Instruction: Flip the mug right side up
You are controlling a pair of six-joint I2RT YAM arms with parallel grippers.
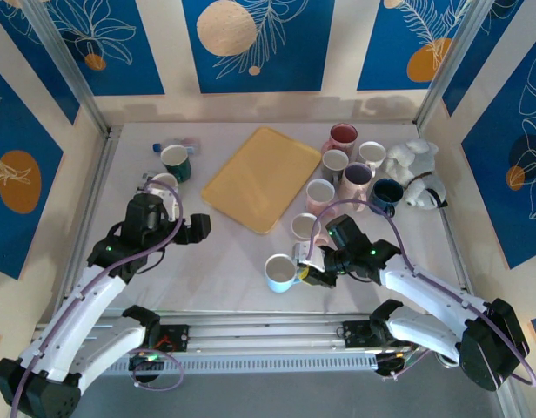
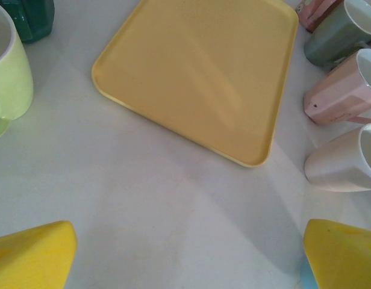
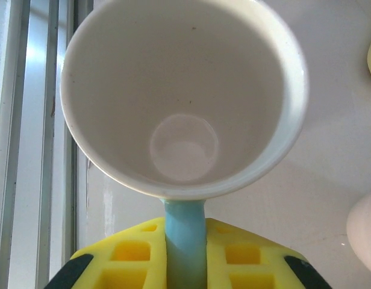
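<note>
The mug (image 1: 279, 272) is light blue outside and white inside. It stands mouth up on the white table near the front edge, just left of my right gripper (image 1: 310, 273). In the right wrist view I look down into the mug (image 3: 185, 90), and my right gripper (image 3: 185, 244) is shut on its blue handle (image 3: 185, 226), one yellow pad on each side. My left gripper (image 1: 200, 228) hovers over the left half of the table. In the left wrist view the left gripper (image 2: 188, 259) stands open with bare table between its yellow fingertips (image 2: 32, 256).
A yellow tray (image 1: 251, 178) lies at the centre back. Several mugs (image 1: 346, 174) crowd the right side beside a white plush toy (image 1: 416, 170). A dark green mug (image 1: 176, 162) and a pale green mug (image 2: 8, 66) stand at the left. The metal rail (image 1: 268, 331) runs along the front edge.
</note>
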